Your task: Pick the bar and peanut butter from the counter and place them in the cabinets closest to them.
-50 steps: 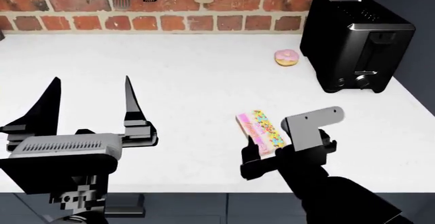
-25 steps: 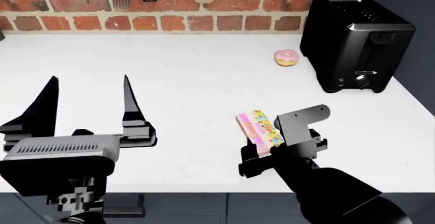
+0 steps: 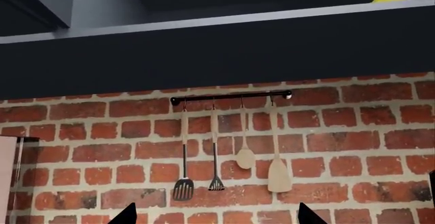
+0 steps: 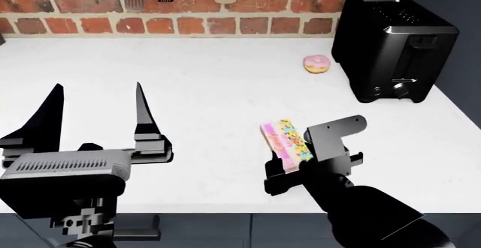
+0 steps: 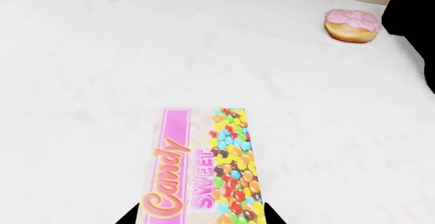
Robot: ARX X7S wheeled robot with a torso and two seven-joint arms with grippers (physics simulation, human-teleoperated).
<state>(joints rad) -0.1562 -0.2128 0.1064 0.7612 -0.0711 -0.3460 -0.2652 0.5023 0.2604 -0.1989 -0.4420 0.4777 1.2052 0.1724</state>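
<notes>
1. Bar (image 4: 285, 141) lies flat on the white tabletop (image 4: 210, 90), near the front edge, right of centre. Candy print faces up.
2. Right gripper (image 4: 297, 166) sits low at the bar's near end. In the right wrist view two dark fingertips (image 5: 129, 218) flank the bar's (image 5: 200, 165) near end, one on each side; jaws look closed in, pinching it.
3. Left gripper (image 4: 98, 113) hangs over the left of the tabletop, jaws wide apart, holding nothing. Its camera looks at a brick wall and a rail of utensils (image 3: 231, 152).
4. Peanut butter not in sight in any view.
5. Donut (image 4: 316, 63) sits well behind the bar, just beside a black toaster (image 4: 395, 45). Neither is in the way.
6. Step in hand, as I read it: grasping the bar. No object stowed yet.
7. Next move likely calls for holding the packet's long edges and lifting cleanly. The packet is thin and flat, so the jaws must sit low or they may slip over it.
</notes>
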